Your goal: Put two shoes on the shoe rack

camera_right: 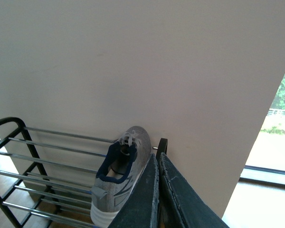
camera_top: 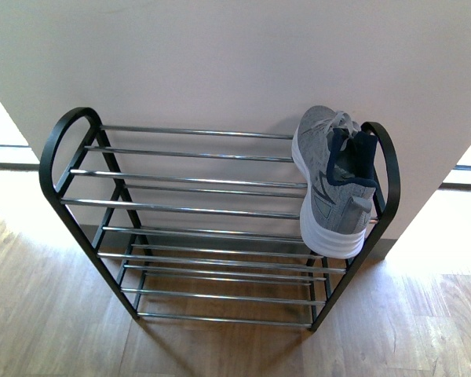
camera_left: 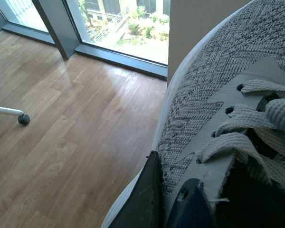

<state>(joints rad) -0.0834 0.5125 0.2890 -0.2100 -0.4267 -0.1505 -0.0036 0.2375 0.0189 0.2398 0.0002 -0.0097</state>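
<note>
On the shoe rack's top tier, far right, the first shoe sits, your right gripper pressed together and empty, so carry the second shoe, pinched in your left gripper, onto the bars to its left.

Shoe rack, top tier: bars free from centre to the 9 o'clock end. Obstacle: grey sneaker at the 3 o'clock end, against the side loop. Wall close behind at 12 o'clock. Floor open at 6 o'clock.
</note>
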